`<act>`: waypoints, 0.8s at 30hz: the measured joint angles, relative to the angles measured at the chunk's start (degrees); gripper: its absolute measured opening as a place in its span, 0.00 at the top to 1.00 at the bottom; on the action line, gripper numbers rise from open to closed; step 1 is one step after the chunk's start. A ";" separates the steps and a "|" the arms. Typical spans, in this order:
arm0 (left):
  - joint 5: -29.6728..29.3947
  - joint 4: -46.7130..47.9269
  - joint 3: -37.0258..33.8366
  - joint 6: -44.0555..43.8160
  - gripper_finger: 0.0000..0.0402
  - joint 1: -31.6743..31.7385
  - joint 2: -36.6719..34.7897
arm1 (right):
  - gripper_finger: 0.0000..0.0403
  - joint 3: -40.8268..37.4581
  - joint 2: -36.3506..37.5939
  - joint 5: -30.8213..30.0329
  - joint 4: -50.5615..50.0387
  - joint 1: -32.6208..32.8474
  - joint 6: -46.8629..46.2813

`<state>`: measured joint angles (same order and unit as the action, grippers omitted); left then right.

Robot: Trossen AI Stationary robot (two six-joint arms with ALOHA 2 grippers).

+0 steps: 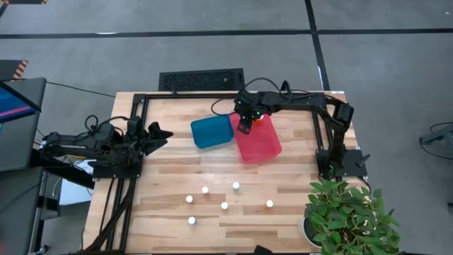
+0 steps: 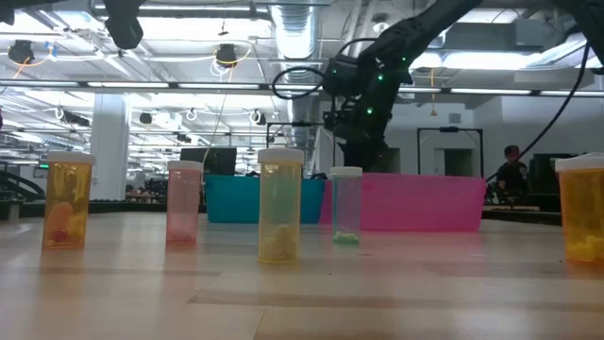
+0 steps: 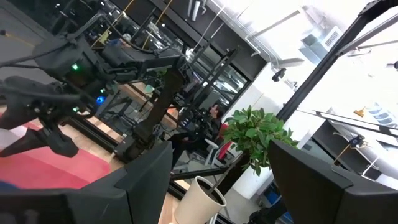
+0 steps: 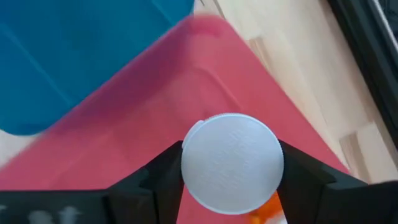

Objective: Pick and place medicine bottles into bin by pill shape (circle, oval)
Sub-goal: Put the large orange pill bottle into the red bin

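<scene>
My right gripper (image 1: 244,125) is shut on a medicine bottle (image 4: 231,163) with a round white cap and reaches into the pink bin (image 1: 260,144), near its edge beside the blue bin (image 1: 211,132). A bit of orange shows below the cap. In the low view my right gripper (image 2: 363,127) is down at the pink bin's rim. Several other white-capped bottles stand upright on the table's near half, among them one (image 1: 236,186) nearest the bins and one (image 1: 270,204) to the right. My left gripper (image 1: 160,134) is open and empty at the table's left edge. My right gripper pinches the bottle between its two fingers (image 4: 158,177), which stand on opposite sides of the white cap (image 4: 189,163). The fingers come from above, pointing down. The bottle hangs upright, cap up, close to the pink bin's floor (image 4: 155,99).
A black frame (image 1: 138,127) runs along the table's left and far sides. A potted plant (image 1: 347,212) stands at the near right corner. In the low view the bottles (image 2: 280,206) stand in a row before the bins. A person (image 2: 510,170) sits in the room behind.
</scene>
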<state>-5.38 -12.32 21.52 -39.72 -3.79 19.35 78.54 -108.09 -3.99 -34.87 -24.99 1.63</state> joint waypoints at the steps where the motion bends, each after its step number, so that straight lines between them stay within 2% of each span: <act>1: 0.00 0.00 0.00 0.00 0.35 0.01 0.00 | 0.44 -0.20 0.01 -0.07 0.30 0.03 -0.03; 24: -0.30 0.00 0.00 0.02 0.35 0.04 0.00 | 0.40 -0.68 0.02 -0.45 0.85 -1.41 -0.07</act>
<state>-5.67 -12.32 21.52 -39.70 -3.75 19.35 77.87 -108.07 -4.44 -34.02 -26.40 1.56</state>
